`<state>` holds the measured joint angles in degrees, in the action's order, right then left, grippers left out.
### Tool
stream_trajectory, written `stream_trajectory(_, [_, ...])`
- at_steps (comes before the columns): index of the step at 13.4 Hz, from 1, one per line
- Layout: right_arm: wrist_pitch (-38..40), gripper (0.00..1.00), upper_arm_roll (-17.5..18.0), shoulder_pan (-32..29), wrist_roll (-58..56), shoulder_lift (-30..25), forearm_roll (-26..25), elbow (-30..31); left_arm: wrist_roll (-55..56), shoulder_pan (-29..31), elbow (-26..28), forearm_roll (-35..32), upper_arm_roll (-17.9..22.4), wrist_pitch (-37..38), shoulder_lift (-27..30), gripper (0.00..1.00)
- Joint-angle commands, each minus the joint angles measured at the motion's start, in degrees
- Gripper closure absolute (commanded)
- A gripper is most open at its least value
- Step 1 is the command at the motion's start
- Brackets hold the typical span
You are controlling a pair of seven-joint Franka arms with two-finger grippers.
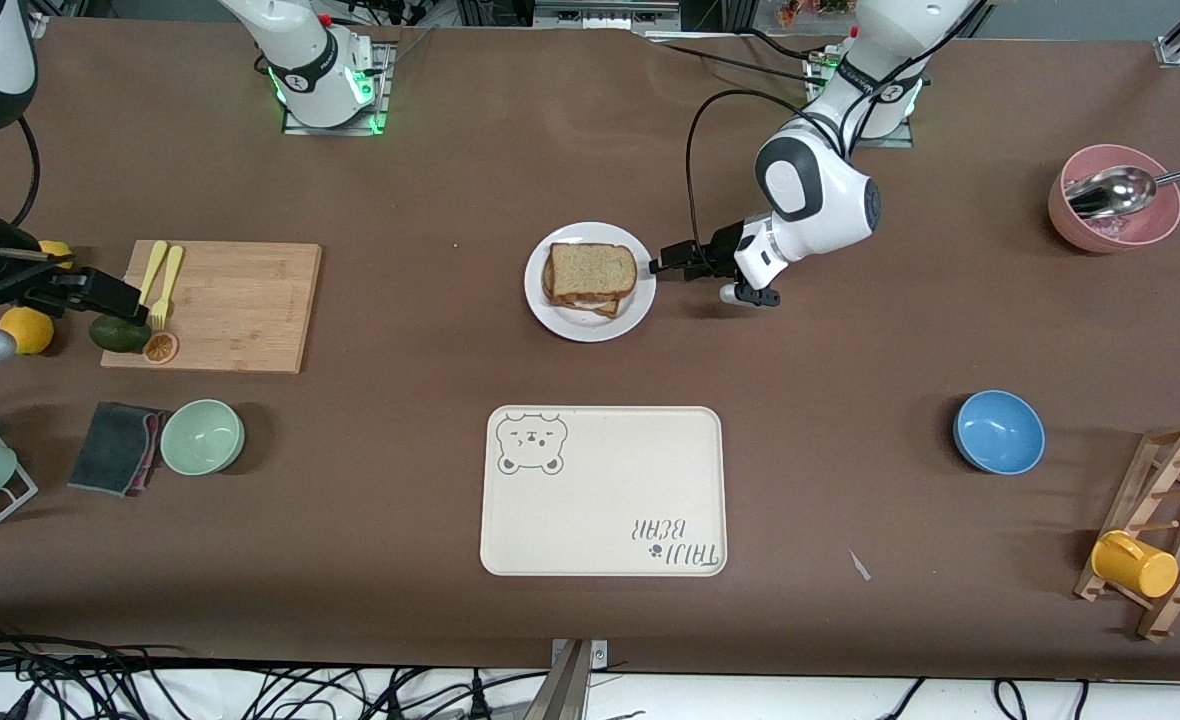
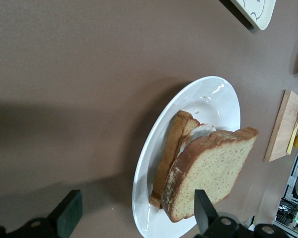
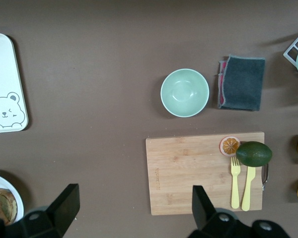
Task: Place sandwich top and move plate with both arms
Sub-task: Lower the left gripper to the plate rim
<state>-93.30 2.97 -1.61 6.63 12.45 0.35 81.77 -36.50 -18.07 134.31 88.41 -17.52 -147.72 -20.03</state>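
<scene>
The sandwich top [image 1: 593,268] lies on the stack of bread in the middle of the plate [image 1: 572,322], so I judge the placing done and the carrying still ahead. The plate sits mid-surface, farther from the front camera than the cream bear tray [image 1: 603,490].

My left claw [image 1: 672,263] hangs low just beside the plate's rim at the left arm's end, jaws spread wide and empty; in its wrist view the fingers [image 2: 68,212] frame the rim edge-on, which suits a pinch there.

My right claw [image 1: 115,297] is well apart, over the end of the cutting board [image 1: 225,305] near the avocado [image 1: 118,334], also wide open and holding nothing. It must come to the plate's free rim for a level, two-sided lift.
</scene>
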Motion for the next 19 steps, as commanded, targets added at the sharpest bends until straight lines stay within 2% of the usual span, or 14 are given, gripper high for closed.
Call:
stream_trajectory(1, [-0.83, 0.0, 0.01, 0.64, 0.58, 0.12, -0.44, 0.14, -1.99, -1.61, -1.24, 3.95, 0.12, -0.99, -0.27, 0.01])
stream_trajectory(5, [-0.22, 0.0, -0.51, 0.2, -0.13, 0.03, -0.18, 0.05, -2.26, -4.33, -3.7, 7.29, 0.12, -1.16, -1.85, 0.02])
stream_trajectory(15, [-2.51, 0.0, -0.07, 0.64, 0.14, 0.56, -0.35, 0.05, -4.19, -3.2, -4.58, 7.21, 0.47, -1.78, -3.52, 0.03])
stream_trajectory(19, [-3.65, 0.0, -0.07, 0.9, 0.58, 1.7, -0.18, 0.05, -7.07, -3.28, -4.67, 8.08, 0.47, -1.95, -5.62, 0.11])
